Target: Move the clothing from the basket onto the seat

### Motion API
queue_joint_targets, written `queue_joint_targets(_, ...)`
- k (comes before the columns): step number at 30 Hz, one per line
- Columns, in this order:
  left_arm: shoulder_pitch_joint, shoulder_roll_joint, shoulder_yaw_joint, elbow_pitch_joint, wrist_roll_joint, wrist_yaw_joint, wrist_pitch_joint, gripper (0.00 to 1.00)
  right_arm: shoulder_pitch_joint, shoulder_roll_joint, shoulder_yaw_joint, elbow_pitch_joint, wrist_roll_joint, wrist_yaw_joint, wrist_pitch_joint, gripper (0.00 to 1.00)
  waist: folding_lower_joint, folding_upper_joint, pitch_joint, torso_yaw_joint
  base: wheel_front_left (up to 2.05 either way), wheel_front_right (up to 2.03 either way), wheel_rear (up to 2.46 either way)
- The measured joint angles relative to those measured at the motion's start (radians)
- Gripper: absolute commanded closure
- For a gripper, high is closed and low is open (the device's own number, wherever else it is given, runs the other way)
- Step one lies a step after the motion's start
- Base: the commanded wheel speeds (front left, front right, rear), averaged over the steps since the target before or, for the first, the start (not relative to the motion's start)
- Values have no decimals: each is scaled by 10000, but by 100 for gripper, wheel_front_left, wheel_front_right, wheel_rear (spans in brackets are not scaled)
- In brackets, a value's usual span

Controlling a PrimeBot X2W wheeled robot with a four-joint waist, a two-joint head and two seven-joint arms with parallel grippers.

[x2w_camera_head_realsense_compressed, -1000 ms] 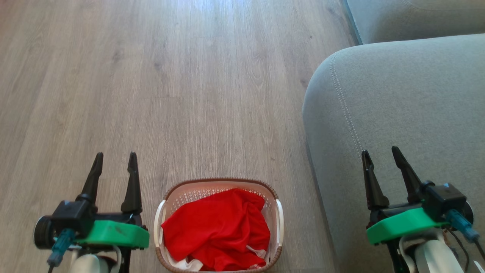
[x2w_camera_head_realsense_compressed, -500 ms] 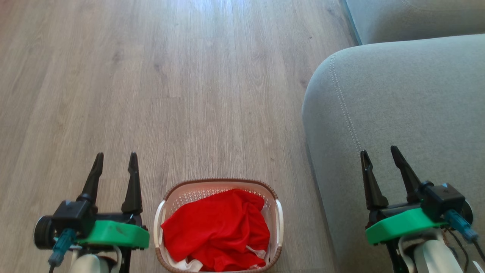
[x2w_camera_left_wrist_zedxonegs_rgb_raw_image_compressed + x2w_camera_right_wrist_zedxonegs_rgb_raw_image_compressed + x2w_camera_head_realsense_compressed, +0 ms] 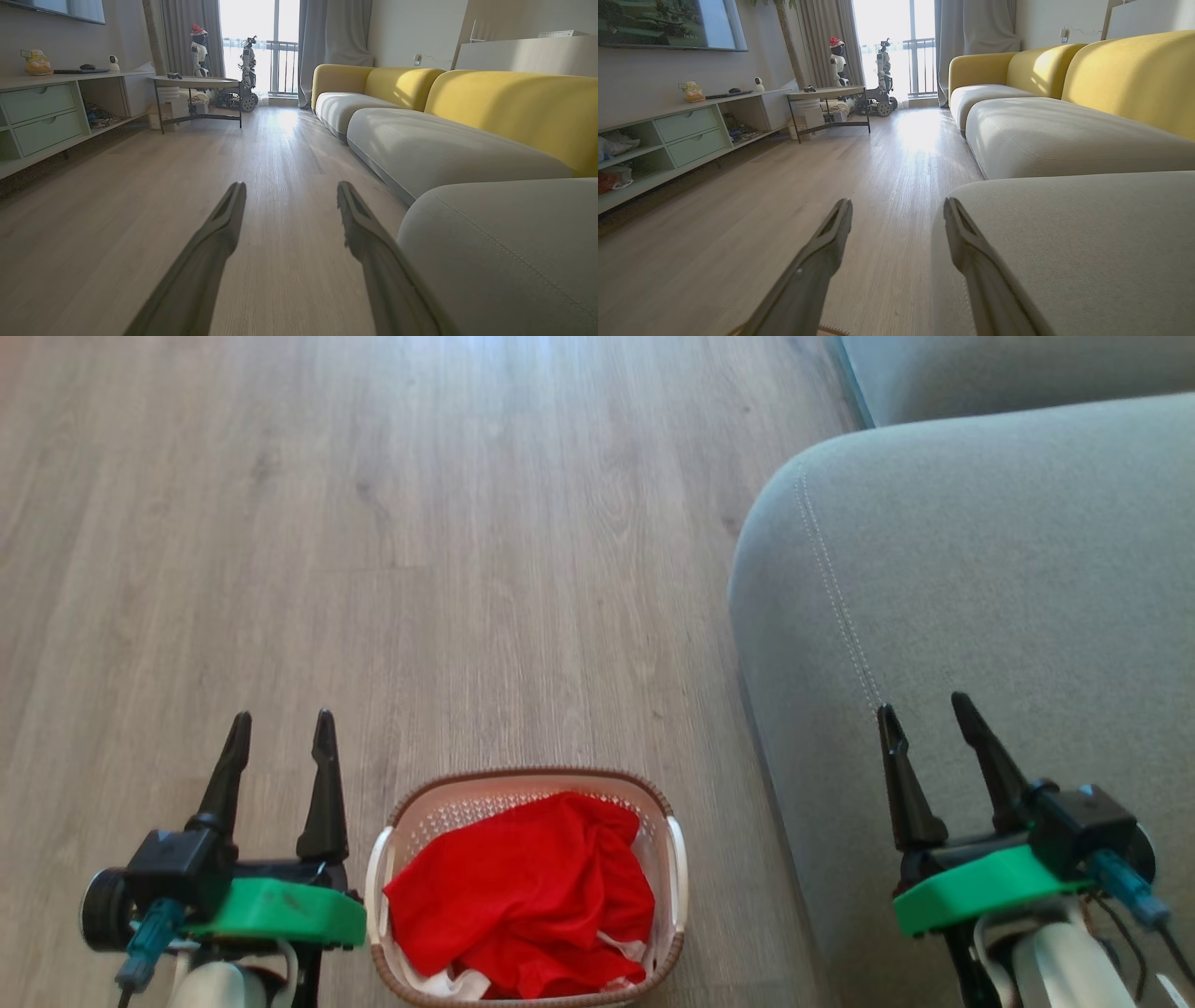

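Note:
The cream basket (image 3: 663, 859) with a brown rim stands on the floor at the bottom middle of the head view. A bright red garment (image 3: 518, 887) fills it, and white edges of a second garment (image 3: 457, 982) peek out beneath. The grey-green seat cushion (image 3: 1008, 569) spreads to the right; it also appears in the wrist views (image 3: 504, 242) (image 3: 1087, 224). My left gripper (image 3: 283, 719) hovers open left of the basket, empty (image 3: 289, 186). My right gripper (image 3: 920, 702) is open and empty above the seat's near edge (image 3: 896, 203).
Bare wood floor (image 3: 373, 541) stretches ahead and left. A second cushion (image 3: 1008, 373) lies beyond the seat. Yellow backrests (image 3: 1134, 74) line the sofa. A low TV cabinet (image 3: 682, 135), a side table (image 3: 196, 84) and two robot figures (image 3: 247, 60) by the window stand far off.
The whole head view has shifted slightly, so basket and seat sit a little further left and up; the camera moved. Both grippers stay open and empty.

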Motion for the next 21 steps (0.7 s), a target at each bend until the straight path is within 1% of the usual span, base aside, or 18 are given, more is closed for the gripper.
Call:
queue_joint_targets(5,-14,0,4,104,0,0,-2,0,-321,-4,0,-134,42,0,0,0,0,0,285,-163,0,0,0)
queue_joint_targets(11,-104,0,36,556,0,-2,0,0,-532,-4,13,-251,69,0,0,0,0,0,785,-361,0,0,0)
queue_joint_targets(21,-1011,13,71,1045,-23,-105,0,0,-1155,-12,274,-685,96,0,-2,0,1,-1,1900,-679,0,0,0)
